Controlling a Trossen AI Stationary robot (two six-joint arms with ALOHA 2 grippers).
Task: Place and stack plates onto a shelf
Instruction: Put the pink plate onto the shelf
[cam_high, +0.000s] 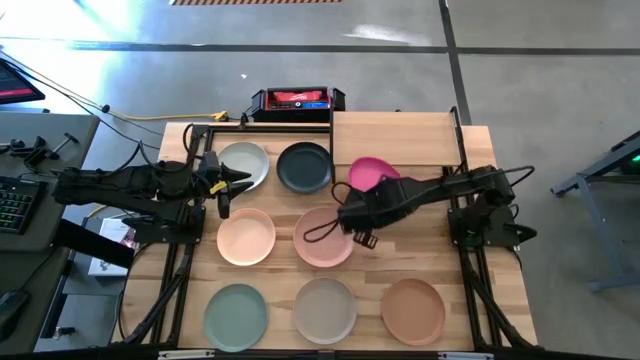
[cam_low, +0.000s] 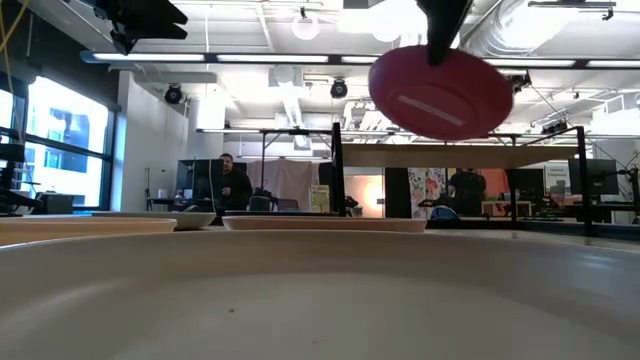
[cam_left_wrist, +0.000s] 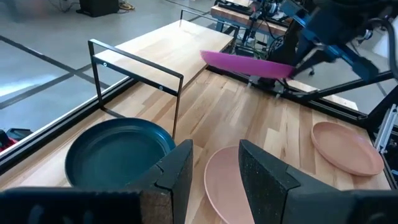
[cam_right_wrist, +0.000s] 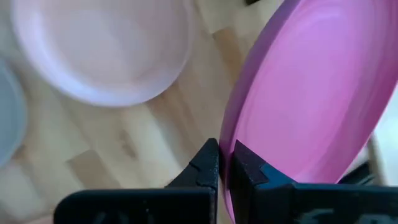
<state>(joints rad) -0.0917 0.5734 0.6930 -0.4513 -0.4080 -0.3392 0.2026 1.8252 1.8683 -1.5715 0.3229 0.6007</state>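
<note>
Right claw (cam_right_wrist: 222, 163) pinches magenta plate (cam_right_wrist: 311, 93) above the pink plate (cam_right_wrist: 99, 46).

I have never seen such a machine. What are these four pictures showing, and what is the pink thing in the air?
Two robot arms work at a wooden table. One picture looks from above, one from table height, and two from cameras on the wrists. The right gripper pinches the rim of a magenta plate, lifted near the shelf. The left gripper waits with open jaws over the white-grey plate. Seven plates lie on the table, among them charcoal, peach and pink.
</note>
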